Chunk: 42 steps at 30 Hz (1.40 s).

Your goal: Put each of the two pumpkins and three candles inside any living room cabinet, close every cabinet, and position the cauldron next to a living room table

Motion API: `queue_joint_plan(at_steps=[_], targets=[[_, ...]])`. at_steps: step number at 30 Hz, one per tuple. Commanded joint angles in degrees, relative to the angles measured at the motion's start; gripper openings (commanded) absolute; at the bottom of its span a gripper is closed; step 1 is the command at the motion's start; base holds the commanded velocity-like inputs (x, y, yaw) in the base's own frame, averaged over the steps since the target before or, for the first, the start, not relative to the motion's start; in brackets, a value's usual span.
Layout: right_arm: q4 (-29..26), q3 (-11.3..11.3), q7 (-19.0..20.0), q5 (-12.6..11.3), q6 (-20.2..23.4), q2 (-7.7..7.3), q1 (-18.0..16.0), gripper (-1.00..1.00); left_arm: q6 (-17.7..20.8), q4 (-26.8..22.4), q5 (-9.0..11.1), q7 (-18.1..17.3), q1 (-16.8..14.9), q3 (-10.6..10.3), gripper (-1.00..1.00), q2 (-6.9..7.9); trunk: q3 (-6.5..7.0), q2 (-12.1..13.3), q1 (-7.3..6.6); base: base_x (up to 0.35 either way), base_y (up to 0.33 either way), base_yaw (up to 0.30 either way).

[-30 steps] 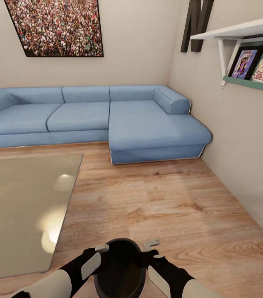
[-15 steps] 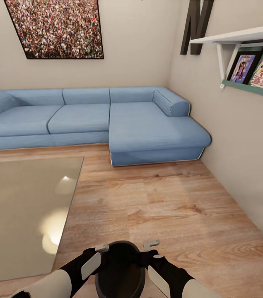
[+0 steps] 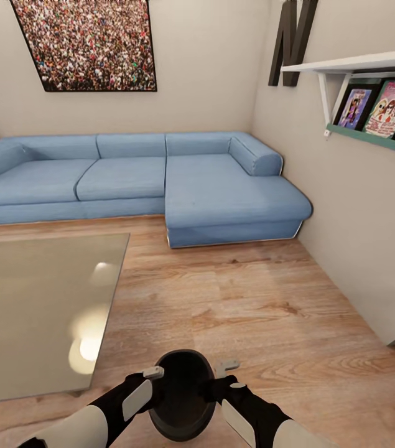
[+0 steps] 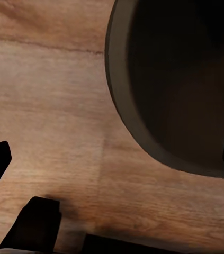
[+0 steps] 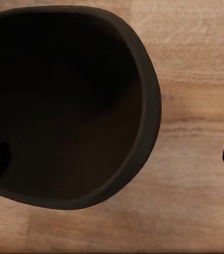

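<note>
The black cauldron [image 3: 182, 398] sits low at the bottom centre of the head view, over the wood floor, just right of the glass table [image 3: 35, 298]. My left gripper [image 3: 157, 381] is at its left rim and my right gripper [image 3: 222, 374] at its right rim. In the left wrist view the cauldron [image 4: 186, 84] lies between fingers spread wide. The right wrist view looks down into the cauldron [image 5: 69, 106], its fingertips also far apart. Both grippers are open. The cabinet, pumpkins and candles are out of view.
A blue corner sofa [image 3: 209, 186] runs along the back wall and juts forward at the right. A white wall shelf [image 3: 371, 62] with picture books hangs on the right wall. Bare wood floor [image 3: 253, 298] lies between the table, the sofa and that wall.
The whole view has shifted a little, so the camera moved. The cauldron now looks smaller and higher between the grippers, with its underside edge in the picture. The arms hold the same pose.
</note>
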Motion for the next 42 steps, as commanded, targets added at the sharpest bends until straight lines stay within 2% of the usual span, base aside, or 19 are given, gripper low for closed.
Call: queue_joint_plan(at_steps=[1,12,26,34,38,42], targets=[[0.0,0.0,0.0,-0.01,0.0,-0.02,0.0,1.0,0.0,0.0,0.0,0.0,0.0,0.0,1.0,0.04,0.18,0.42,-0.23,-0.009,0.0,0.0],[0.29,-1.16,-0.11,-0.01,0.19,-0.27,0.0,1.0,-0.13,0.47,0.0,-0.01,0.0,-0.17,1.0,0.41,2.16,4.83,-2.64,-0.001,0.0,0.0],[1.12,-0.88,0.02,-0.12,0.17,-0.46,0.0,1.0,-0.26,1.68,-0.06,-0.1,0.18,-0.35,1.0,0.69,4.67,10.44,-5.72,0.0,0.0,0.0],[1.71,-0.88,-0.34,-0.18,0.02,-1.03,0.02,1.0,-0.51,7.43,-0.04,-0.4,0.47,-0.35,1.0,0.67,6.11,13.65,-7.47,0.0,0.0,0.0],[2.76,-0.88,-0.35,-0.12,-0.07,-1.88,0.03,1.0,-0.57,8.55,-0.08,-0.44,0.73,-0.35,1.0,0.61,6.83,15.26,-8.35,0.0,0.0,0.148],[3.24,-0.88,-0.35,-0.1,-0.09,-1.87,0.05,1.0,-0.82,8.68,-0.08,-0.45,0.87,-0.41,1.0,0.3,7.54,16.86,-9.23,0.0,0.0,0.269]])
